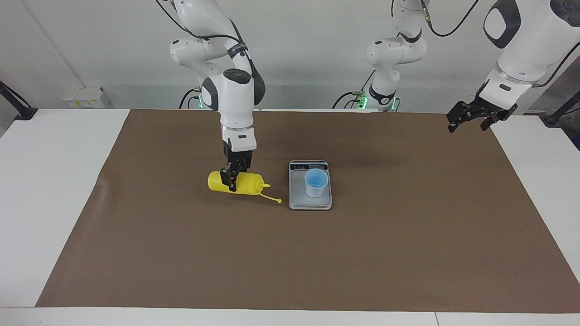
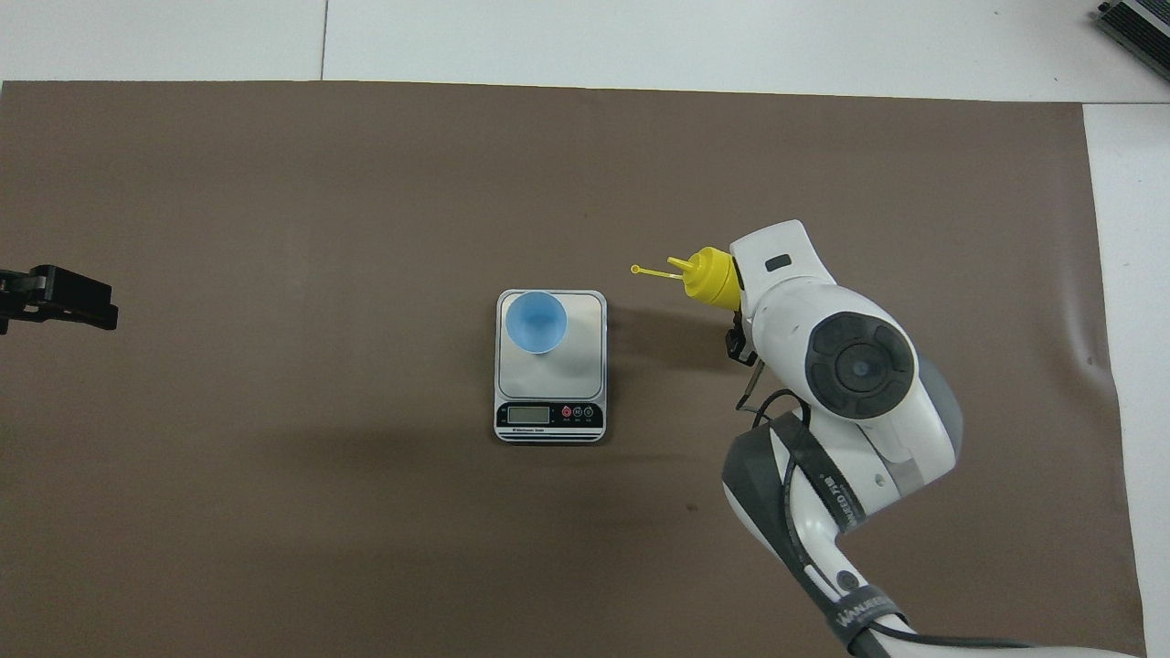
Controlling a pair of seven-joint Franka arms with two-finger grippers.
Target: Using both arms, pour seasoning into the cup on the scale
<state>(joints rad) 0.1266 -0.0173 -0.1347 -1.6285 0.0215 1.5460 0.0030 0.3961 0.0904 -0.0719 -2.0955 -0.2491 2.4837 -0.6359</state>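
Observation:
The yellow seasoning bottle is held on its side above the brown mat, beside the scale toward the right arm's end of the table. Its nozzle points at the scale and its tethered cap sticks out in the air. My right gripper reaches straight down and is shut across the bottle's body. In the overhead view only the bottle's nozzle end shows; the right wrist hides the rest. The light blue cup stands upright on the scale. My left gripper waits open and empty, raised over the mat's edge.
The brown mat covers most of the white table. The scale's display strip faces the robots. A third white arm base stands at the robots' edge of the table.

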